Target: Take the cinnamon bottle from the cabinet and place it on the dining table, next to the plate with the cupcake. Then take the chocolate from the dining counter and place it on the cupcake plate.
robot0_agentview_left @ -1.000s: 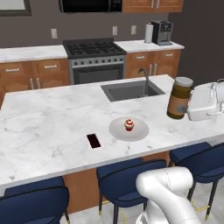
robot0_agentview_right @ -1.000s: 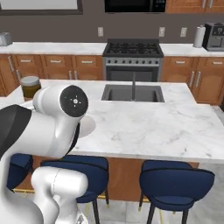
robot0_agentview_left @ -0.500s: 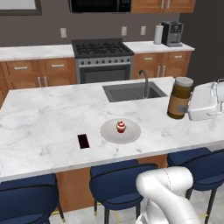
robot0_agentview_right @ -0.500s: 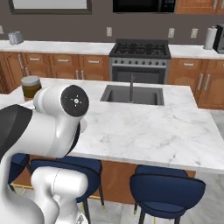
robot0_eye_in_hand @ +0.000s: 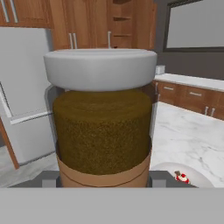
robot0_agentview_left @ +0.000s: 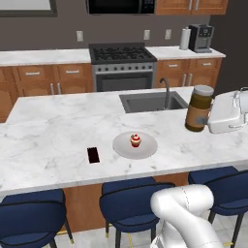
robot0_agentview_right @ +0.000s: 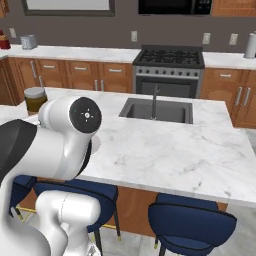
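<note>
Carrying the cinnamon bottle, the pincer is closed on it from the side and holds it upright above the right end of the marble worktop, in front of the sink. In the hand view the bottle sits close and square between the finger tips, its grey lid on top. Over the last second the whole scene has slid sideways in both base views while bottle and hand kept their place in the frame, so the base has been driving along the island, not the arm reaching. The plate with the cupcake now lies nearer the middle of the left base view, though well apart from the bottle. The chocolate lies flat just beside the plate, untouched. My judgement: the first half of the task is nearing its set-down, which calls for lowering the bottle near the plate's rim without clipping it
</note>
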